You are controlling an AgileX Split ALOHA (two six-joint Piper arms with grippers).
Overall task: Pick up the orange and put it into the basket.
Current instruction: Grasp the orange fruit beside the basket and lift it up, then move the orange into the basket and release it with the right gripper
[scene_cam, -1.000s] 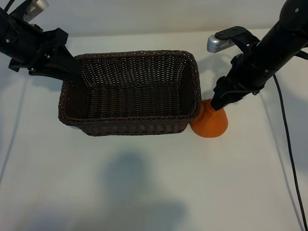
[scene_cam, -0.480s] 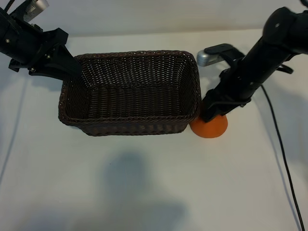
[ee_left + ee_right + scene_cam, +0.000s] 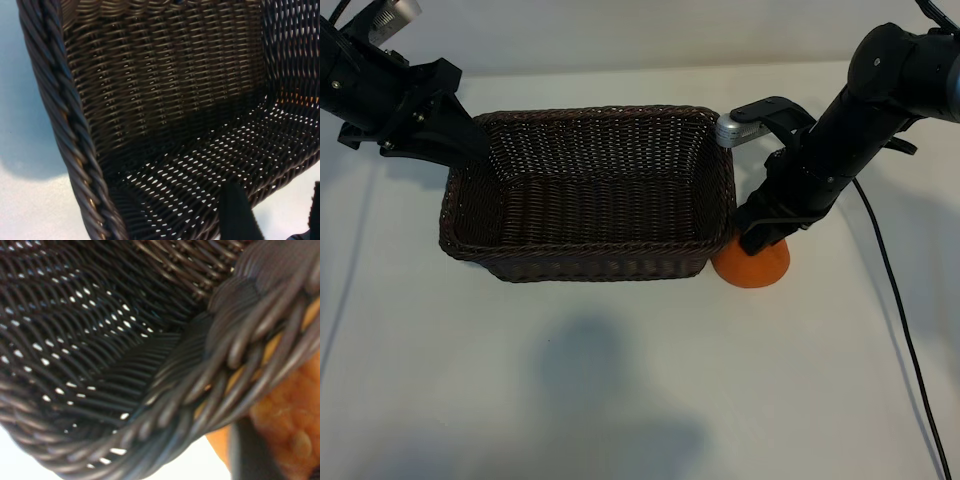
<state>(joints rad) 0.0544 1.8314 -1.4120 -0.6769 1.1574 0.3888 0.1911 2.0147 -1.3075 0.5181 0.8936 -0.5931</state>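
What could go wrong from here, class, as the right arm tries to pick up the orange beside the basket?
1. The orange sits against the basket corner, so the right gripper may catch the braided rim as well.
2. The gripper covers only the fruit's narrow top; the grip could slip on lifting.
3. Lifting could shift the basket, though the left gripper is at its far corner.

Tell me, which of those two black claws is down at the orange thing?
The right gripper, beside the basket's right end, sits on top of the orange. The left gripper is at the basket's far left corner, away from the fruit.
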